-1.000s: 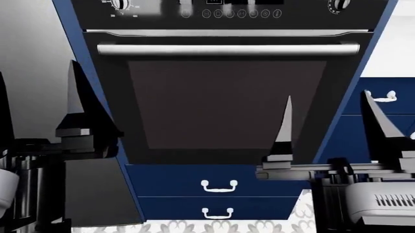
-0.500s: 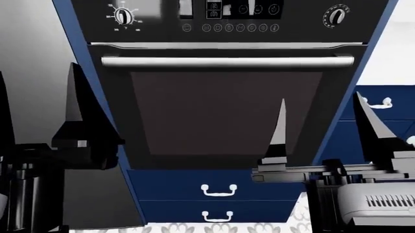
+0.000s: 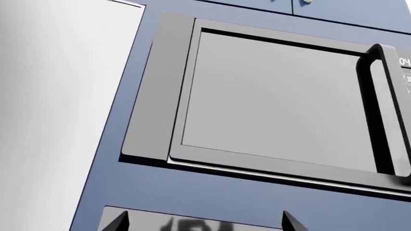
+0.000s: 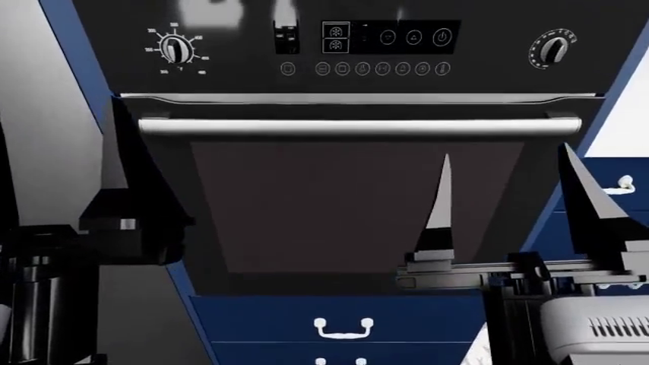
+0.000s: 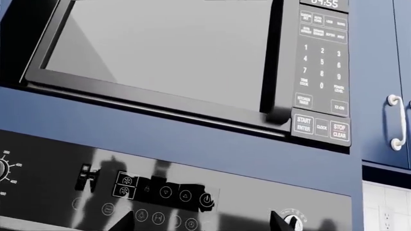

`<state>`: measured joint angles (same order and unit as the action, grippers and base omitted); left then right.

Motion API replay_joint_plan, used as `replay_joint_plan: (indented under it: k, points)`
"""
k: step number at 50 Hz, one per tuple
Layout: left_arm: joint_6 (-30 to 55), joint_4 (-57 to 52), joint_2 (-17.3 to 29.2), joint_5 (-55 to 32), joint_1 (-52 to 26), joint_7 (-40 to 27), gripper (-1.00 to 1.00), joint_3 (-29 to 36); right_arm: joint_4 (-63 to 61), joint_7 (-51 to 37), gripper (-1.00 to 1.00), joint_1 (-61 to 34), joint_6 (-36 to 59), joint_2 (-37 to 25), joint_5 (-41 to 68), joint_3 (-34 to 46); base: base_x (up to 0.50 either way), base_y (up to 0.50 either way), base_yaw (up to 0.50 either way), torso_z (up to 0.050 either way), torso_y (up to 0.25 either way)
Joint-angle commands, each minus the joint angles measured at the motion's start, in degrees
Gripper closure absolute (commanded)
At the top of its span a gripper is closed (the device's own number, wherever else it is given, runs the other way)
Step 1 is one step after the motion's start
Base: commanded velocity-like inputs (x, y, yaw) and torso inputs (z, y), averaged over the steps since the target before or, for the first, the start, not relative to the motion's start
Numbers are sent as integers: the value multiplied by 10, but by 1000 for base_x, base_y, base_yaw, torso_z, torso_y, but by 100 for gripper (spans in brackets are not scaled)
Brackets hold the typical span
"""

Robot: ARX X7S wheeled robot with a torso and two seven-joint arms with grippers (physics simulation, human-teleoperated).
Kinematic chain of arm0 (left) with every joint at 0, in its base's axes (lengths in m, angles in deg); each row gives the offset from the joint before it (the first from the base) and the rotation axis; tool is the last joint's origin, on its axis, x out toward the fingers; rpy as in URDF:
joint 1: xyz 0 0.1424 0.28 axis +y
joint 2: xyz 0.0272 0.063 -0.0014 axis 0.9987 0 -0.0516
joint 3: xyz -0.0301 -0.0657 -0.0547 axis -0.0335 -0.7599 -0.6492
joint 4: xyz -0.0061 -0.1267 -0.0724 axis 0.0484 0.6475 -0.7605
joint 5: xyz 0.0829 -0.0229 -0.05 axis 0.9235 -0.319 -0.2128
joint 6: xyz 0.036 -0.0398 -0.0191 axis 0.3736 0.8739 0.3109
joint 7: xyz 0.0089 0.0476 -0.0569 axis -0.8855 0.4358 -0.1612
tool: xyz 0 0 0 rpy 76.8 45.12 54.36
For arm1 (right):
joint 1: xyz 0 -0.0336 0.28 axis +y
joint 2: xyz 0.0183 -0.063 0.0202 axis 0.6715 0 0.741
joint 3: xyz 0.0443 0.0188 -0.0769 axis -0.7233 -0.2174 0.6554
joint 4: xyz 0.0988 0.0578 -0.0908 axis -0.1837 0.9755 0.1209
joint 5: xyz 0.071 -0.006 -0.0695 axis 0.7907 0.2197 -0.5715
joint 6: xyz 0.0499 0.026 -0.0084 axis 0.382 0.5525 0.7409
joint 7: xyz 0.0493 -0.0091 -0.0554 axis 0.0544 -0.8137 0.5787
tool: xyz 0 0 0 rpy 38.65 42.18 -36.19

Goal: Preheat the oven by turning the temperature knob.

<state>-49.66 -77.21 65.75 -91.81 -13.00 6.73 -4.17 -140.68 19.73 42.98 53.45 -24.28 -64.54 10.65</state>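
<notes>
In the head view the oven [image 4: 355, 190] fills the middle of the scene, its silver bar handle [image 4: 360, 126] running across above the dark glass door. The temperature knob [image 4: 176, 50], ringed by white numbers, sits at the far left of the control panel; a second knob [image 4: 552, 49] with tick marks sits at the far right, the touch buttons [image 4: 365, 68] between them.

The right gripper [image 4: 507, 190] is spread wide, its two pointed fingers standing apart in front of the door's right side with nothing between them. The left gripper [image 4: 127, 220] shows near the oven's left edge, well below the temperature knob; only one dark finger is clear, so its opening cannot be judged. Neither touches a knob.

The wrist views show a microwave [image 5: 173, 57] above the oven.
</notes>
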Motion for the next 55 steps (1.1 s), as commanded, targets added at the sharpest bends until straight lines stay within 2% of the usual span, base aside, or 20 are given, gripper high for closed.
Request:
replay_joint_plan:
  k: [1, 28, 36, 38, 40, 45, 47, 49, 51, 55]
  points:
    - [0, -2, 4, 1, -3, -9, -100, 8, 1, -2, -100, 0, 0, -3, 3, 0, 0, 0, 0, 0, 0]
    - [-3, -12, 26, -17, -3, -29, -100, 12, 8, -8, -100, -3, 6, -9, -1, 14, 94, 0, 0, 0, 0]
    - [59, -30, 61, -63, -16, -59, -100, 30, 13, -9, -100, -5, 6, -11, -1, 17, 0, 0, 0, 0, 0]
    - [89, -31, 79, -76, -28, -91, -100, 46, 17, -10, -100, -4, 3, -12, -1, 18, 0, 0, 0, 0, 0]
    - [118, -32, 114, -125, -53, -162, -100, 65, 20, -10, -100, -4, 1, -12, 0, 19, 0, 0, 0, 0, 0]
    - [74, -32, 224, -207, -117, -289, -100, 158, 20, -12, -100, -2, 2, -13, 2, 19, 0, 0, 0, 0, 0]
    - [67, -32, 255, -240, -159, -334, -100, 195, 20, -13, -100, -1, 1, -14, 3, 19, 0, 0, 0, 0, 0]
    - [66, -32, 295, -274, -233, -390, -100, 262, 19, -13, -100, -2, 3, -14, 5, 17, 0, 0, 0, 0, 0]
    - [78, -31, 308, -295, -282, -420, -100, 298, 18, -13, -100, -2, 3, -15, 6, 17, 0, 0, 0, 0, 0]
    - [113, -21, 299, -353, -338, -444, -100, 307, 16, -14, -100, -2, 5, -16, 6, 17, 0, 0, 0, 0, 0]
